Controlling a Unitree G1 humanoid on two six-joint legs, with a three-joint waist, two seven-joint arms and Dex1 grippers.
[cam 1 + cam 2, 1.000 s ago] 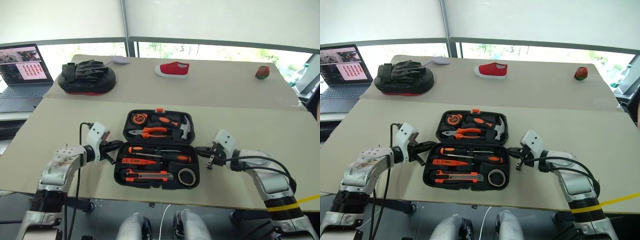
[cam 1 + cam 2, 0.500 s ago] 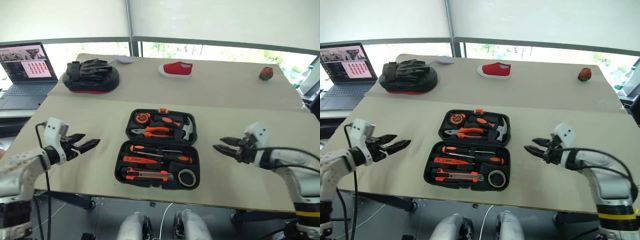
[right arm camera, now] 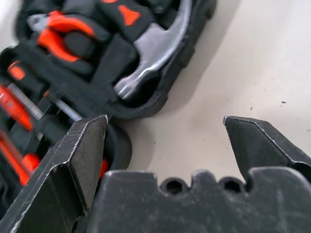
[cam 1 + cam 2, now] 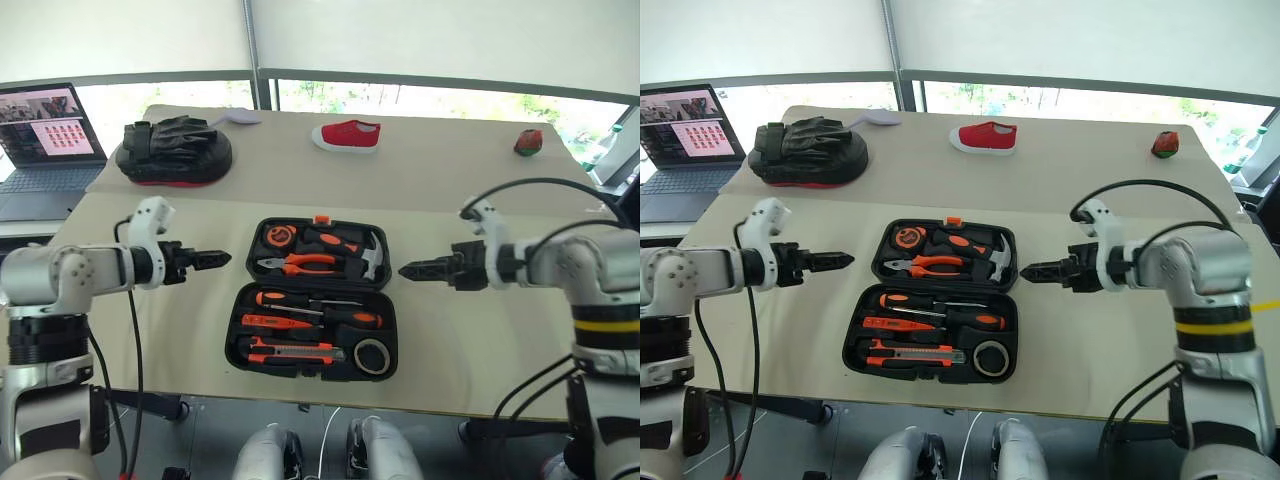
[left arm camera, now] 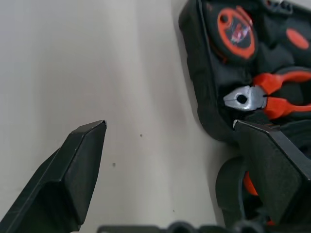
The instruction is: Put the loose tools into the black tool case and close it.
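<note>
Black tool case (image 4: 312,300) of moulded plastic, lying open, rounded corners, left tool (image 4: 218,258) and right tool (image 4: 410,269) wide apart and both empty.

L pincer (image 4: 222,258) + R pincer (image 4: 408,270) both wide open, empty, tips pointing inward, arms raised.

Bright, even daylight enters from the windows (image 4: 400,100) behind the table (image 4: 470,170), and the white blinds above them are washed out to near blank. Shadows are soft: a faint one lies along the open black tool case (image 4: 313,297). The 2 head views are sharp to the edges, with the window frame bowing slightly. In both wrist views the tabletop is crisp, and the near black fingers (image 5: 73,170) look sharp.
</note>
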